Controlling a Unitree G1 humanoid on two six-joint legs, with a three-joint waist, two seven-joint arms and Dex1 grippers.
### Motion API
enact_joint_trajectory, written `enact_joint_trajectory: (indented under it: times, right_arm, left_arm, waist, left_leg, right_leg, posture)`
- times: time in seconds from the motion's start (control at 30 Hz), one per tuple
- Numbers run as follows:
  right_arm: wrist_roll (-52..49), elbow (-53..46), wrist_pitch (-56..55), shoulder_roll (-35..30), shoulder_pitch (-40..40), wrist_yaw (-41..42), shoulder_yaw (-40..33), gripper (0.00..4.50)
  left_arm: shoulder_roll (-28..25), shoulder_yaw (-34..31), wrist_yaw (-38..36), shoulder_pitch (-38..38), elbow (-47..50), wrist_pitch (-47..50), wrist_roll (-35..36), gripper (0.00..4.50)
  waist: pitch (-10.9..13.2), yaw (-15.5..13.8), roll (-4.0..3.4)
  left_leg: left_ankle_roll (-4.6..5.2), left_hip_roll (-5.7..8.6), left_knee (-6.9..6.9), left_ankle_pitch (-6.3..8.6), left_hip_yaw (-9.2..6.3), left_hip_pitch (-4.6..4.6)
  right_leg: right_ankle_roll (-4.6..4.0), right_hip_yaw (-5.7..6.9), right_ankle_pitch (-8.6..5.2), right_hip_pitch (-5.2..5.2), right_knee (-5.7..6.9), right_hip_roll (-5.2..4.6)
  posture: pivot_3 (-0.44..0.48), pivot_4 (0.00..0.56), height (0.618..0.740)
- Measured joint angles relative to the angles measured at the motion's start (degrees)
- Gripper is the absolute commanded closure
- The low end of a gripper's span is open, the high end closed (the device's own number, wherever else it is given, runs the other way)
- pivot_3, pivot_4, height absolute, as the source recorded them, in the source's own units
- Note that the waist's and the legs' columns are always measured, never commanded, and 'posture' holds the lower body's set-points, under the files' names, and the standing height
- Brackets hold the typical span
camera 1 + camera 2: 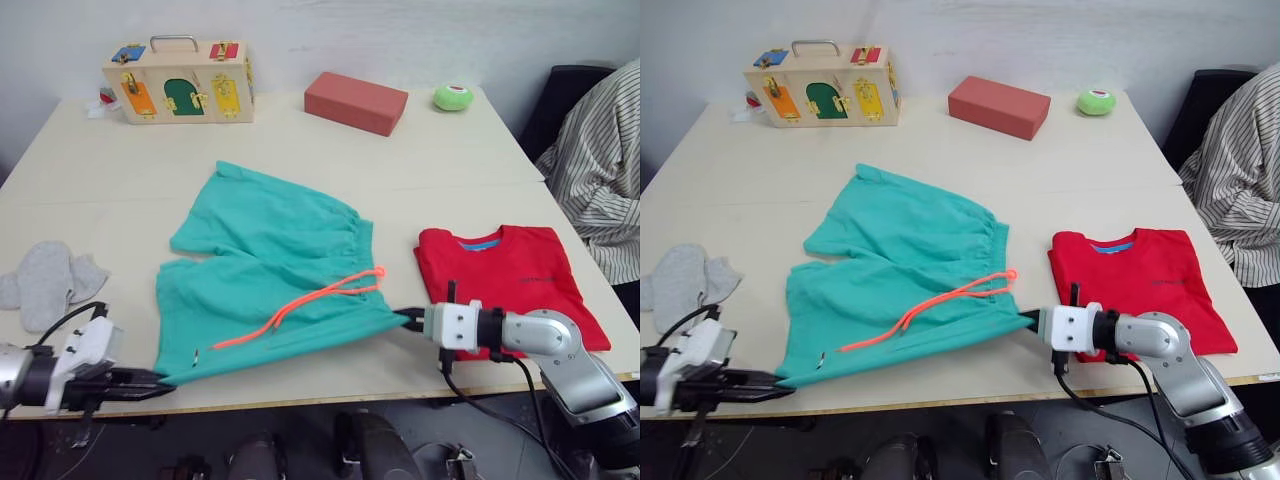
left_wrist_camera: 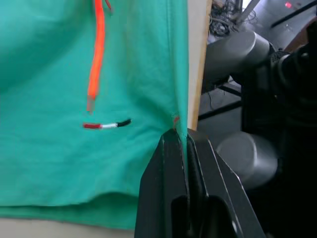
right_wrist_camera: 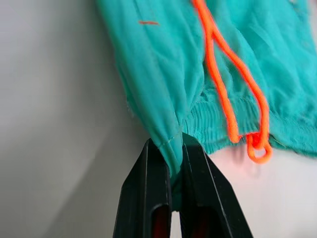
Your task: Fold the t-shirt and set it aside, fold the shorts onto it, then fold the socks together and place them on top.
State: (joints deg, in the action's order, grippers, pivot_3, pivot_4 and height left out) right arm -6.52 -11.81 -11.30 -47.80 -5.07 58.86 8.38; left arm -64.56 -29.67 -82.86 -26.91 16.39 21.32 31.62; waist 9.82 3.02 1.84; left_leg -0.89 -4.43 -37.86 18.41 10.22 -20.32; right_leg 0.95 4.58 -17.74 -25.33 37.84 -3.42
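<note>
I have both jaws clamped on the shorts [image 1: 270, 270], left gripper [image 1: 160, 384] at the hem corner, right gripper [image 1: 408, 319] at the waistband corner, near the counter's [image 1: 120, 180] front edge, folded t-shirt [image 1: 510, 280] to the right, socks [image 1: 45, 280] far left.

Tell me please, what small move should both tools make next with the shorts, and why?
Probably lift both together and carry the near edge away from the robot, folding the shorts in half. The left tool is shut on the near leg corner, the right tool on the waistband corner, and the cloth lies spread flat. The folded t-shirt already lies aside on the robot's right.
</note>
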Motion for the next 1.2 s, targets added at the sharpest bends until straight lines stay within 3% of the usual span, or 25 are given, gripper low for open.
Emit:
enact_joint_trajectory:
  times: [0.17,0.37,0.47,0.53,0.73,0.9,1.0,1.2]
  right_arm:
    - [-6.5,-4.2,2.9,-4.4,4.5,8.8,1.3,4.50]
    - [-11.2,-7.2,6.4,-6.0,8.6,12.9,1.1,4.50]
    - [-18.4,-8.9,11.6,-6.0,11.9,12.5,-3.3,4.50]
    - [-25.4,-11.2,17.3,-6.0,12.5,10.6,-7.6,4.50]
    - [-38.5,-16.6,30.1,-2.5,13.5,1.0,-16.2,4.50]
    - [-40.6,-16.9,34.5,1.9,11.8,-8.0,-19.7,4.50]
    - [-38.3,-15.8,36.7,5.4,7.5,-14.6,-19.3,4.50]
    - [-29.1,-10.1,40.3,14.1,-1.4,-26.4,-11.2,4.50]
  left_arm:
    - [-4.4,-9.2,-3.2,-10.4,8.3,15.3,2.2,4.45]
    - [-6.9,-9.8,-3.1,-6.9,7.2,16.8,2.1,4.45]
    - [-6.0,-0.9,-1.2,14.4,0.1,11.9,2.3,4.45]
    - [-1.8,5.8,1.8,32.9,-7.3,6.6,1.3,4.45]
    - [12.3,23.5,5.7,72.5,-33.1,-7.1,-9.6,4.45]
    - [21.4,30.7,8.5,90.6,-55.0,-20.8,-19.3,4.45]
    - [27.7,33.7,15.6,100.2,-70.8,-30.5,-26.4,4.45]
    - [33.1,37.7,27.5,107.3,-87.0,-36.5,-36.3,4.45]
  waist:
    - [0.1,0.0,0.11]
    - [0.1,-0.5,0.14]
    - [0.2,-1.6,0.04]
    - [0.3,-2.7,-0.02]
    - [0.2,-3.7,0.42]
    - [0.3,-2.9,0.50]
    - [0.4,-2.8,0.75]
    - [0.4,-1.8,0.71]
  left_leg:
    - [-0.03,-0.01,0.03,-0.01,-0.07,0.00]
    - [0.08,-0.01,0.04,0.13,-0.12,-0.01]
    - [0.10,0.07,0.05,0.18,-0.33,-0.03]
    - [0.08,0.09,0.06,0.15,-0.36,-0.02]
    - [0.01,0.25,-0.27,-0.01,-0.28,-0.23]
    - [0.12,0.43,-0.32,0.06,-0.10,-0.33]
    - [0.14,0.43,-0.41,0.03,-0.13,-0.39]
    - [0.07,0.42,-0.35,-0.06,-0.10,-0.36]
  right_leg:
    - [-0.07,0.01,-0.04,-0.02,-0.01,0.05]
    - [-0.17,0.04,-0.10,-0.02,-0.05,0.05]
    - [-0.18,0.10,-0.10,0.09,-0.08,0.05]
    - [-0.14,0.12,-0.03,0.18,-0.13,0.06]
    - [-0.02,0.27,0.15,0.18,-0.13,0.17]
    - [0.10,0.18,0.16,-0.01,-0.18,0.06]
    - [0.16,0.15,0.20,-0.06,-0.13,0.06]
    - [0.16,0.08,0.19,-0.15,0.01,0.06]
  posture:
    - [0.000,0.150,0.740]
    - [0.000,0.150,0.740]
    - [0.000,0.150,0.740]
    - [0.000,0.150,0.740]
    - [0.000,0.150,0.740]
    - [0.000,0.150,0.740]
    - [0.000,0.150,0.740]
    - [0.000,0.150,0.740]
